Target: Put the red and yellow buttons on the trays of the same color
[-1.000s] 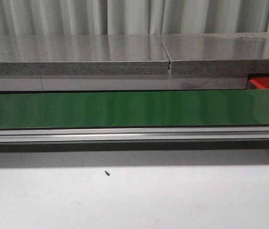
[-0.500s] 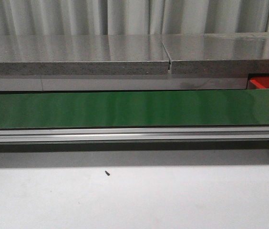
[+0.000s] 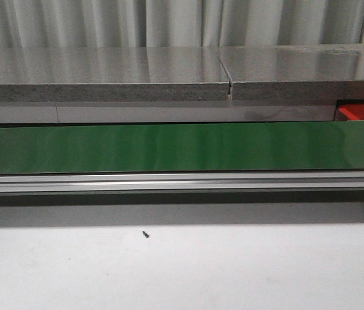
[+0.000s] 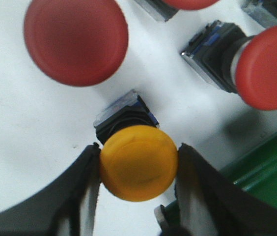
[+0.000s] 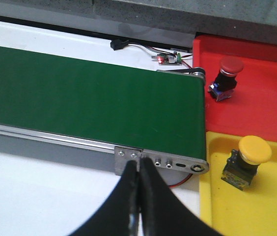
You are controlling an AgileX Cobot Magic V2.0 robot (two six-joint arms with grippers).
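Observation:
In the left wrist view my left gripper (image 4: 138,169) is shut on the cap of a yellow button (image 4: 138,162), one finger touching each side, and its black body points away over the white table. Three red buttons (image 4: 74,42) (image 4: 266,66) (image 4: 190,4) lie loose beyond it. In the right wrist view my right gripper (image 5: 139,169) is shut and empty, near the end of the belt. Past that end stand a red tray (image 5: 261,113) holding a red button (image 5: 229,66) and a yellow tray (image 5: 271,211) holding a yellow button (image 5: 254,150). Neither gripper shows in the front view.
A long green belt (image 3: 169,147) on an aluminium rail crosses the table, with a grey ledge (image 3: 104,77) behind it. A corner of the red tray (image 3: 363,111) shows at the belt's right end. A small circuit board with wires (image 5: 168,59) sits by the belt's end roller.

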